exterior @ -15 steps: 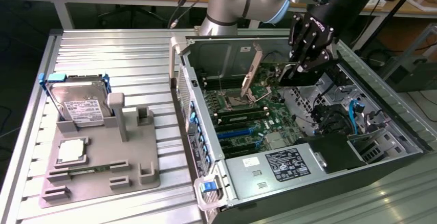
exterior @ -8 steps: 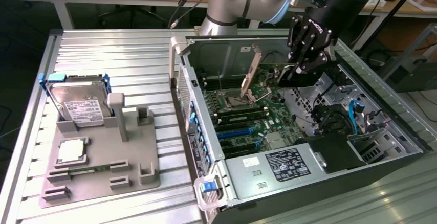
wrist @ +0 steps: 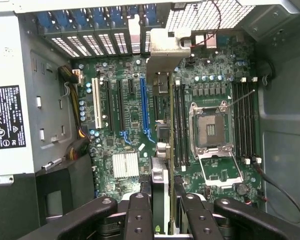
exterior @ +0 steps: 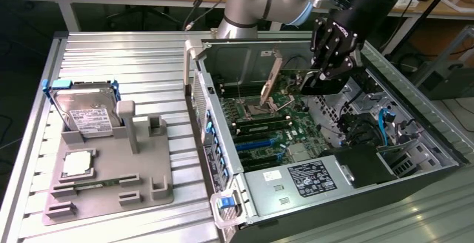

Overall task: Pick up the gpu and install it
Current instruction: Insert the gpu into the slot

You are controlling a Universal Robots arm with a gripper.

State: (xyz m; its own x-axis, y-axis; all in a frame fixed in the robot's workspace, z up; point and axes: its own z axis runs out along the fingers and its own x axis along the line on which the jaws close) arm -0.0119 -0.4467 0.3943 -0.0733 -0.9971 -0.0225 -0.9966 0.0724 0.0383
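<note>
Inside open case (exterior: 433,171), end effector (wrist: 162,200) clamps gpu (wrist: 160,100) edge-on above motherboard (wrist: 130,120).

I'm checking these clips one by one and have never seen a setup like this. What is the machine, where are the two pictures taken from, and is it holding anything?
It is a single robot arm with a claw at its end. One picture looks from off the arm; the other comes from a camera on its wrist, looking down into an open computer case. The claw is shut on the gpu, a thin card with a metal bracket, held on edge above the motherboard. Beside the case, on the metal table, a grey holder carries a hard drive and a small square chip.
</note>
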